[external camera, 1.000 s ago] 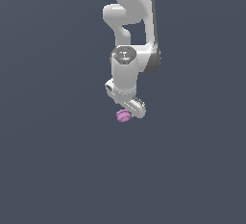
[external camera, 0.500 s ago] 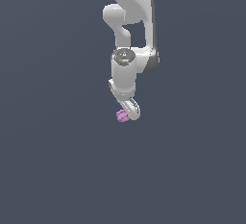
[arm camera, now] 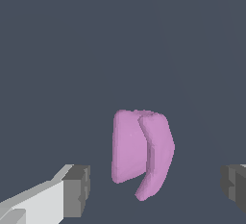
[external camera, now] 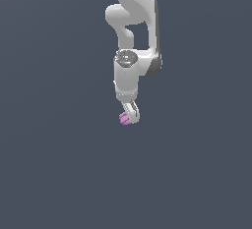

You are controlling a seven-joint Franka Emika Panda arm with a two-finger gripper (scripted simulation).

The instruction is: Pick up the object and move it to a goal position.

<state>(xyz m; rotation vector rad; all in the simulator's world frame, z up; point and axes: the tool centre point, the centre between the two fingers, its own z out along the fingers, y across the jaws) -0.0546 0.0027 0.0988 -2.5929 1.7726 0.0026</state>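
The object (arm camera: 141, 151) is a small pink-purple ridged blob on the plain dark grey floor. In the wrist view it lies between my two fingertips, with a gap on either side of it. My gripper (arm camera: 156, 190) is open and touches nothing; one grey pad (arm camera: 78, 190) stands off one side of the blob, the other pad (arm camera: 234, 189) farther off the opposite side. In the exterior view the white arm hangs straight down, and the gripper (external camera: 129, 116) sits right over the object (external camera: 123, 119), which peeks out on the exterior view's left of the fingers.
Only the flat dark grey floor (external camera: 54, 174) surrounds the arm and the blob. No other objects, walls or edges show in either view.
The hand has turned about its vertical axis, so the fingers now appear edge-on in the exterior view. The pink blob has stayed in place.
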